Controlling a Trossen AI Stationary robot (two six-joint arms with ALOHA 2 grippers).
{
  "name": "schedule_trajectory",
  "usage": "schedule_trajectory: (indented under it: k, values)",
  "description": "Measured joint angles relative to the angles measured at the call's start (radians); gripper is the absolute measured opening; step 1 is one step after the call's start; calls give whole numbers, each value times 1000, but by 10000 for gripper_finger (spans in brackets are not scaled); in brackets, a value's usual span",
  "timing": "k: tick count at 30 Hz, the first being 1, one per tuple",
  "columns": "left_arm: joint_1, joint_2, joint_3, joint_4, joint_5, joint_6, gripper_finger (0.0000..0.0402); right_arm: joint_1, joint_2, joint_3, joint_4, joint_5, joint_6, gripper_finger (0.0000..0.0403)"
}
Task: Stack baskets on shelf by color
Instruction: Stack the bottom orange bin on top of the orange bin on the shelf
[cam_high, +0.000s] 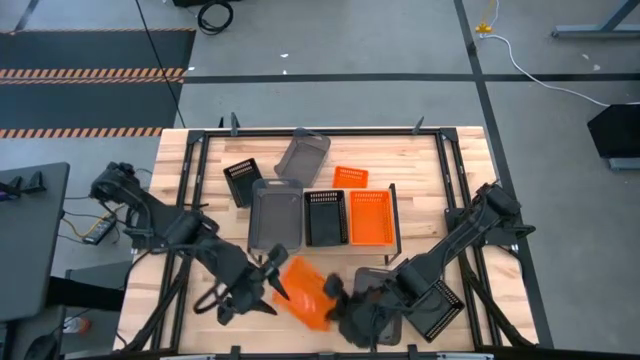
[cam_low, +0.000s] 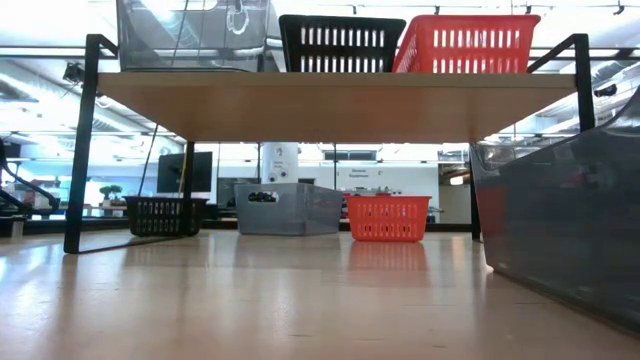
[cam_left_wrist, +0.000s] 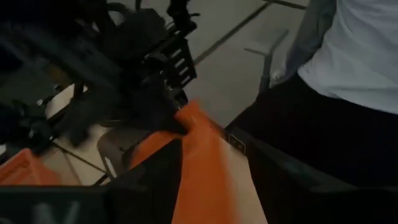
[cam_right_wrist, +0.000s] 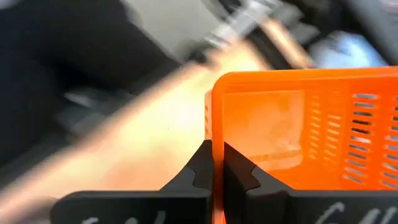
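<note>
I had the right pincer (cam_right_wrist: 217, 163) clamped on the rim of the orange basket (cam_high: 306, 290), tilted above the counter's (cam_high: 420, 170) near edge, left pincer (cam_high: 268, 272) released beside it; looked light, stiff, thin-walled.

Both arms are showing matte black jointed links with dark cables trailing along them; the left end effector (cam_high: 268, 283) and right end effector (cam_right_wrist: 217, 171) are wearing black notched fingers.

Shelf (cam_low: 330, 98) carries grey (cam_low: 190, 35), black (cam_low: 340, 45), orange baskets (cam_low: 465, 45); three more stand beyond on the tabletop (cam_low: 250, 300); a grey one looms near right.
</note>
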Motion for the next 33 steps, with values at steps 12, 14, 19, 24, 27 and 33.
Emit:
schedule_trajectory:
  k: [12, 14, 19, 24, 27, 33]
  values:
    - [-26, -87, 0, -135, -241, -137, 160, -10, -231, 1, -246, 256, 196, 13]
    - [-27, -87, 0, -171, -275, -157, 157, -20, -273, 1, -318, 299, 258, 13]
    - [-23, -87, 0, -266, -317, -220, 149, -78, -351, 1, -550, 309, 472, 13]
    - [-21, -87, 0, -301, -364, -237, 142, -140, -367, 1, -779, 271, 675, 13]
    - [-21, -87, 0, -338, -412, -265, 142, -165, -353, -1, -830, 217, 732, 13]
    - [-21, -87, -1, -383, -453, -321, 141, -178, -309, -1, -815, 108, 745, 13]
